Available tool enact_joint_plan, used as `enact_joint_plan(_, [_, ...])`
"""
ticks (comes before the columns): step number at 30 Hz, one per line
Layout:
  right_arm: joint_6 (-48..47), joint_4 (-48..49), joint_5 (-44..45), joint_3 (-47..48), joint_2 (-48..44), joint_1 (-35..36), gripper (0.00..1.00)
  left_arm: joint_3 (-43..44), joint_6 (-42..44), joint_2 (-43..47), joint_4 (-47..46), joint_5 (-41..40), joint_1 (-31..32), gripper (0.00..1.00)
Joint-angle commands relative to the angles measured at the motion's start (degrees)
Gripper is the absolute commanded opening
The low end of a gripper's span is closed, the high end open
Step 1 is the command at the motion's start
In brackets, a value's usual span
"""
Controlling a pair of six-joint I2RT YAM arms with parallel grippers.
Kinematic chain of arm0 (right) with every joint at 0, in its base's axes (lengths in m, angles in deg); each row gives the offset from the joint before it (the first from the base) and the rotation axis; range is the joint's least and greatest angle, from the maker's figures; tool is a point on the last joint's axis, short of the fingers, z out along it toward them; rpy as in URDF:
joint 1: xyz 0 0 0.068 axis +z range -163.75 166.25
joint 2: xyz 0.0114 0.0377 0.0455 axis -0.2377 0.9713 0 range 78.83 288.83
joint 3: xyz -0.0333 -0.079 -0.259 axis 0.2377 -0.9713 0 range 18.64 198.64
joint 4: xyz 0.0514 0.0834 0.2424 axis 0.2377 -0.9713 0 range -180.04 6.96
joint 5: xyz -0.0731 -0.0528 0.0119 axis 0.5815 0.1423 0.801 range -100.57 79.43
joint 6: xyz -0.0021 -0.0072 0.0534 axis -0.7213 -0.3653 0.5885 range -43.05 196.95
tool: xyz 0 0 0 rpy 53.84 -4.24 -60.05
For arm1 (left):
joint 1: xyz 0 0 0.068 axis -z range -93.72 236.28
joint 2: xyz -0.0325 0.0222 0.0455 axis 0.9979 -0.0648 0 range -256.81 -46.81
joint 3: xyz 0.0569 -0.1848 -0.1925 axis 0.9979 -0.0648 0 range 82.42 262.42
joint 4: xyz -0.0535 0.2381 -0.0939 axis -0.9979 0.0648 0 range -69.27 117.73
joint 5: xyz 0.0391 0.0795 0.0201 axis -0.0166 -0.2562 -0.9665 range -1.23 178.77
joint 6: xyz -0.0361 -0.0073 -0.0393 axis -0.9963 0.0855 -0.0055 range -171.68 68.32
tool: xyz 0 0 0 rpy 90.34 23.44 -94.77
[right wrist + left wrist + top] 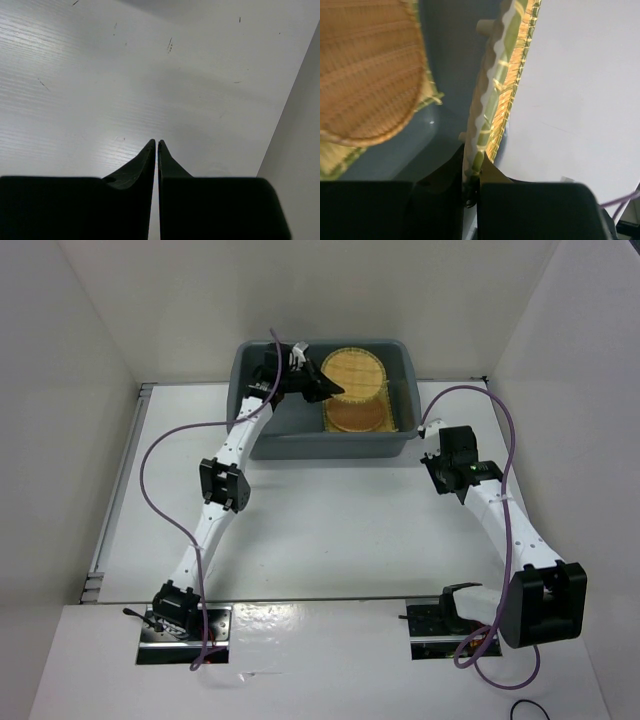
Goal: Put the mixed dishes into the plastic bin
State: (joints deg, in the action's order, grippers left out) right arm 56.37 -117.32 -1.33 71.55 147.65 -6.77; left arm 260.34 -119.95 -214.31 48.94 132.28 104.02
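Note:
The dark grey plastic bin (330, 447) stands at the back centre of the table. Inside it the orange-brown round disc (356, 416) lies on the square yellow slatted mat (398, 400). My left gripper (318, 386) reaches into the bin and is shut on the rim of the paler yellow round disc (353, 371), held tilted above the other two. In the left wrist view this disc (496, 95) shows edge-on between my left gripper's (472, 172) jaws, with the orange-brown disc (365, 70) on the mat (335, 160) at left. My right gripper (443, 455) is shut and empty beside the bin.
White walls enclose the table at the back and on both sides; the right wall (300, 140) is near my right gripper (157, 145). Purple cables (150, 490) loop off both arms. The bin's inner wall (455, 60) lies right behind the held disc.

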Motion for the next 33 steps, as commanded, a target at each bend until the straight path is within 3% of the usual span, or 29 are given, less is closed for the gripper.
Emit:
enact_joint_plan(1, [0.54, 2.03, -0.09, 0.01, 0.00, -0.04, 0.09, 1.72, -1.87, -3.97, -3.42, 1.67, -0.60, 0.01])
enact_joint_plan(13, [0.01, 2.03, -0.62, 0.01, 1.14, -0.04, 0.12, 1.72, -2.31, -7.75, -4.13, 1.67, -1.13, 0.10])
enact_joint_plan(21, [0.01, 2.03, -0.62, 0.01, 1.14, -0.04, 0.13, 1.72, -1.08, -8.28, -3.07, 2.19, -0.60, 0.32])
enact_joint_plan(26, [0.01, 2.03, -0.62, 0.01, 1.14, -0.04, 0.14, 1.72, 0.06, -8.81, -2.55, 2.72, -0.60, 0.51])
enact_joint_plan(29, [0.01, 2.03, -1.14, 0.01, 1.67, -0.04, 0.14, 1.72, 1.46, -7.58, 0.34, 2.72, -0.07, 0.56])
enact_joint_plan(33, [0.01, 2.03, -1.15, 0.01, 1.67, -0.04, 0.14, 1.72, 7.52, -3.89, 9.13, -4.98, -0.07, 0.56])
